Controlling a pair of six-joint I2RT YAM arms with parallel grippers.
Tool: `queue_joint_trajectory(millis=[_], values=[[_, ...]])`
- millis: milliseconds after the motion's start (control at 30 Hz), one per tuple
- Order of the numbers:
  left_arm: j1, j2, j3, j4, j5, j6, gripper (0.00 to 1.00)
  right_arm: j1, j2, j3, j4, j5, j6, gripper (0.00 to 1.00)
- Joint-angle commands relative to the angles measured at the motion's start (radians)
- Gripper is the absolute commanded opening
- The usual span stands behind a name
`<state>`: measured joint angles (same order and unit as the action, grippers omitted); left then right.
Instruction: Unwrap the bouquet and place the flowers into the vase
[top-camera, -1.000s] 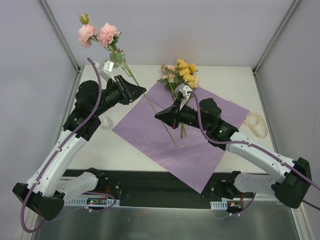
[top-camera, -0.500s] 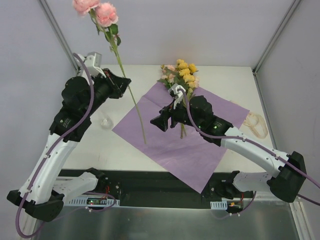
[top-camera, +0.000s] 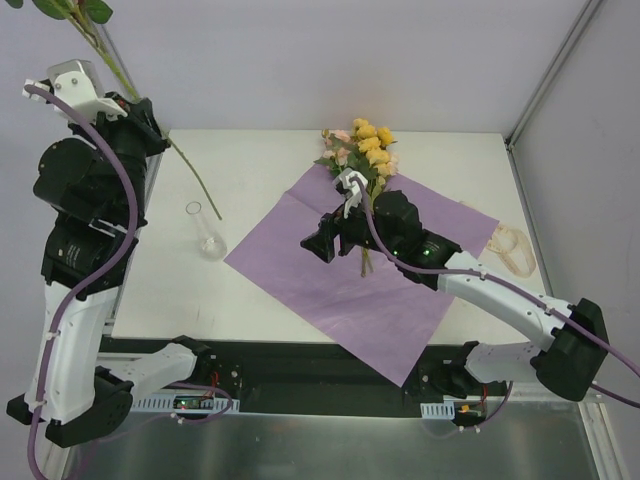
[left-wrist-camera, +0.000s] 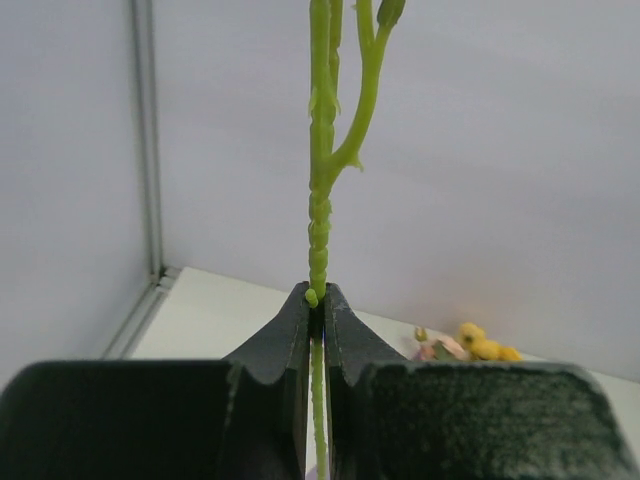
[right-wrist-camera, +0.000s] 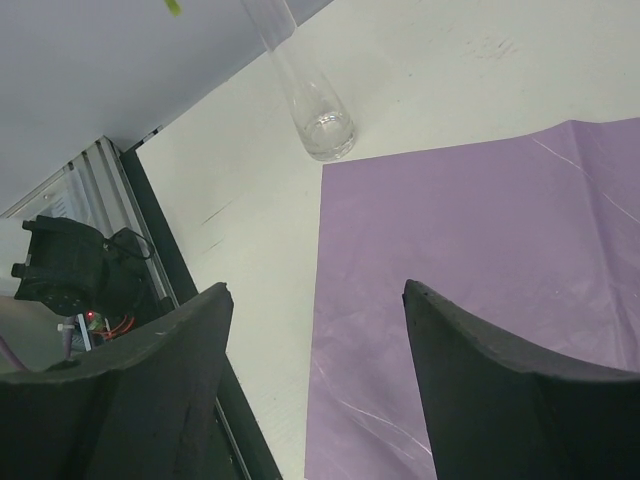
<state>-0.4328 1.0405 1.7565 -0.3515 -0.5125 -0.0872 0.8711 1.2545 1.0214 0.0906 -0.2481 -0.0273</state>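
One knobbly green stem (left-wrist-camera: 318, 220) pinched in left pincer (left-wrist-camera: 316, 299).

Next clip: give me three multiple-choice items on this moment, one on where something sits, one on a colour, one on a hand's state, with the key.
1. The vase stands: A) on bare table left of the paper sheet; B) on the sheet; C) tipped over at the far edge.
2. The sheet is: A) green; B) purple; C) yellow.
3. The left hand is: A) open, empty; B) shut on the vase; C) shut on a green stem.
Key: 1 A, the top view shows it upright just off the sheet's left corner. 2 B, it is purple in both views that show it. 3 C, the left wrist view shows it pinching the stem.
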Motion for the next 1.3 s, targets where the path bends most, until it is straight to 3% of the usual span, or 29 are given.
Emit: queue_joint_trajectory(millis=[0,533,1267], values=[[0.06,-0.007,-0.048,0.123,-0.115,0.106,0.0,-0.003,0.01,0.048,0.018,-0.013,-0.006,0.72],[0.155,0.007,-0.21,0.417,-0.123,0.204,0.0,-0.004,0.01,0.037,0.018,-0.006,-0.025,0.71],[0.2,0.004,-0.387,0.523,-0.135,0.192,0.0,-0.009,0.013,0.031,0.018,-0.003,-0.034,0.7]])
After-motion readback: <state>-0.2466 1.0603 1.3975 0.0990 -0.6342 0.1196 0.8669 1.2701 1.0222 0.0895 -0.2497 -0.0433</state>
